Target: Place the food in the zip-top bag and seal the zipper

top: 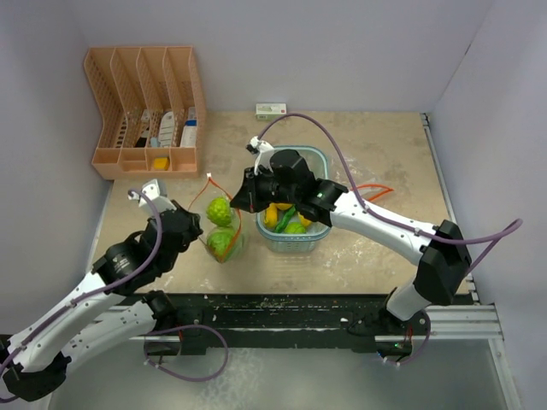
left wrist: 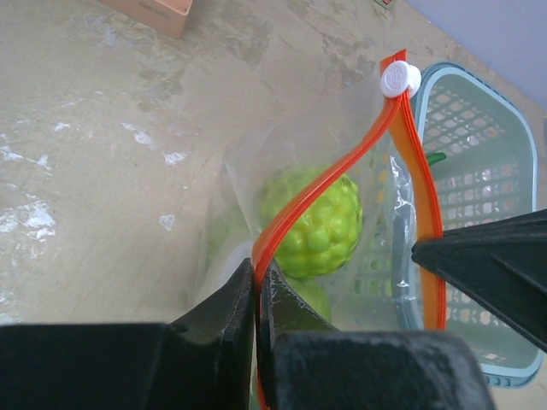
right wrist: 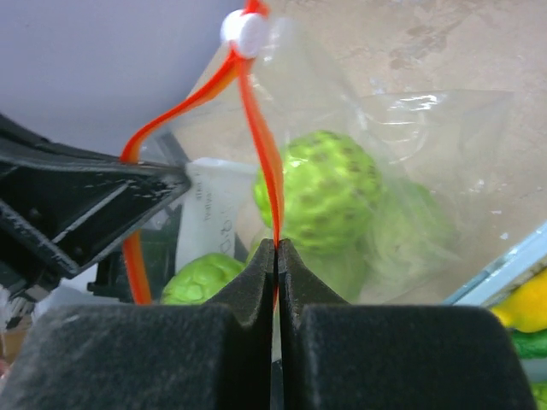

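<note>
The clear zip-top bag [top: 232,229] stands between the arms with its orange-rimmed mouth held apart. Two pale-green bumpy fruits [top: 220,210] show through the film [left wrist: 312,218] [right wrist: 325,188]. My left gripper [left wrist: 256,275] [top: 202,232] is shut on one orange zipper strip. Shut on the opposite strip is my right gripper [right wrist: 276,249] [top: 238,203]. The white slider [left wrist: 398,79] [right wrist: 245,30] sits at the far end of the zipper. More food lies in the pale-green basket [top: 323,162]: yellow fruit [top: 271,216] and a green piece [top: 295,227].
A peach desk organizer [top: 145,111] stands at the back left. At the back wall lies a small white-and-green box [top: 272,108]. The basket [left wrist: 479,154] sits right beside the bag, under the right arm.
</note>
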You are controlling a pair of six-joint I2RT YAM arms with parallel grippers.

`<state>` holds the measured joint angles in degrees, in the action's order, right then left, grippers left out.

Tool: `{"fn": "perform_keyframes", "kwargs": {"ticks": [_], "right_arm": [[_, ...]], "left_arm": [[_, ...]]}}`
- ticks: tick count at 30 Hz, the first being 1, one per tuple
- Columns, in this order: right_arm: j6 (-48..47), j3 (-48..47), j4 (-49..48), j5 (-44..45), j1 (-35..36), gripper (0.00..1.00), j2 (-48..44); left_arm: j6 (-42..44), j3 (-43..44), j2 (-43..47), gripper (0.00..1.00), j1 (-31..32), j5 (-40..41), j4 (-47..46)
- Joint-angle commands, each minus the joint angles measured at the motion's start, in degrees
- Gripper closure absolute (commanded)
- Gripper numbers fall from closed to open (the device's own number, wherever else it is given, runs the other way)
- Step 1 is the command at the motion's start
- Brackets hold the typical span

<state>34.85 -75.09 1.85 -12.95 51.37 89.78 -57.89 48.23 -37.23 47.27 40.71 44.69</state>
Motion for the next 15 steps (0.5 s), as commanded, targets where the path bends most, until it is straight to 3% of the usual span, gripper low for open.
{"fn": "perform_keyframes", "kwargs": {"ticks": [1, 5, 10, 13, 15], "right_arm": [[-0.5, -3.9, -2.8, -5.8, 0.3, 1.00, 0.0], [0.4, -3.7, -6.6, -14.1, 0.4, 1.00, 0.0], [1.5, -1.4, -8.5, -15.4, 0.4, 1.00, 0.0], [1.5, -0.6, -8.4, -15.0, 0.5, 1.00, -0.5], [1.1, -0.7, -8.0, -15.6, 0.4, 1.00, -0.8]], "left_arm": [[1.2, 0.2, -1.9, 0.90, -0.2, -1.4, -7.0], [3.1, 1.9, -4.0, 0.81, -0.2, -1.8, -10.9], [5.2, 3.8, -6.3, 0.70, -0.3, -2.5, -13.9], [5.7, 3.2, -6.9, 0.60, -0.2, -3.3, -15.1], [5.9, 2.8, -6.6, 0.48, -0.3, -3.7, -15.3]]}}
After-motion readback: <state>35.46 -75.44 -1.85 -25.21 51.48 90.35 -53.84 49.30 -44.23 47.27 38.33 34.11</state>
